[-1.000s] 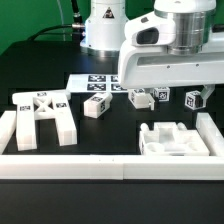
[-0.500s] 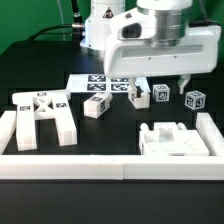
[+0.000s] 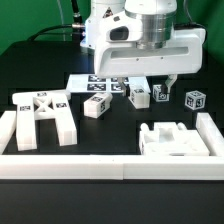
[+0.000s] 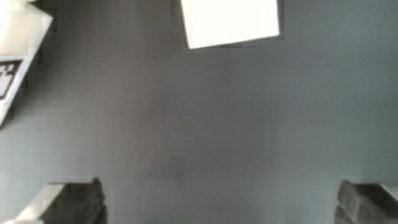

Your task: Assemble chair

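Note:
The chair lies in loose white tagged parts on the black table. A leg frame [image 3: 42,115] is at the exterior view's left, with a small block [image 3: 96,106] beside it. Three more blocks [image 3: 140,96] [image 3: 162,94] [image 3: 194,100] stand in a row behind, and a chunky slab piece [image 3: 175,138] lies at the front right. My gripper [image 3: 140,84] hangs open above the table, over the row of blocks, holding nothing. In the wrist view its fingertips [image 4: 71,203] frame bare dark table, the gripper [image 4: 222,206] well short of a white part [image 4: 235,22].
The marker board [image 3: 92,82] lies behind the blocks. A low white border wall [image 3: 100,166] runs along the front and up the left side. A white tagged edge [image 4: 15,70] shows at the side of the wrist view.
The arm has swung toward the exterior view's left, from over the right-hand blocks to over the middle of the row. The jaws have stayed open and no part has moved.

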Available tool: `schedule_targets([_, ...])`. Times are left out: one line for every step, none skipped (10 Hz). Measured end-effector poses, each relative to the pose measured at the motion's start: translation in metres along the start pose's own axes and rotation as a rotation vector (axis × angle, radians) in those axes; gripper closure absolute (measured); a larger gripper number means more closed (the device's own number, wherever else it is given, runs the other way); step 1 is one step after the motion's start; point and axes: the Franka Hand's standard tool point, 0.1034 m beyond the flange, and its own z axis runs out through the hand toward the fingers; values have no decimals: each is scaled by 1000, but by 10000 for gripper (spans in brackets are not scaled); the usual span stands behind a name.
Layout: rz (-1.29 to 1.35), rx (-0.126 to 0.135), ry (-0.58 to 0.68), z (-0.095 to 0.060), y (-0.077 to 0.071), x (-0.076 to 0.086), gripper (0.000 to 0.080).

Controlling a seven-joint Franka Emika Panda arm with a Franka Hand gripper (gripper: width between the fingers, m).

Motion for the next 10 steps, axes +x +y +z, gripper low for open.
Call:
schedule_targets([4, 1, -32, 2, 0, -4, 150])
schedule_targets([26, -3, -121, 8, 3, -15, 150])
schedule_targets([16, -25, -216, 10, 5, -23, 150])
schedule_targets([13, -29, -305, 9, 3, -26, 150])
schedule_targets([13, -28, -374, 10, 3, -30, 150])
schedule_targets([14, -28, -458, 10, 3, -32, 150])
schedule_targets([15, -28, -516, 12, 3, -31, 150])
schedule_targets([15, -28, -564, 13, 3, -33, 150])
schedule_targets([13, -28, -647, 14, 2, -38, 150])
schedule_targets([11, -29, -708, 17, 1, -37, 150])
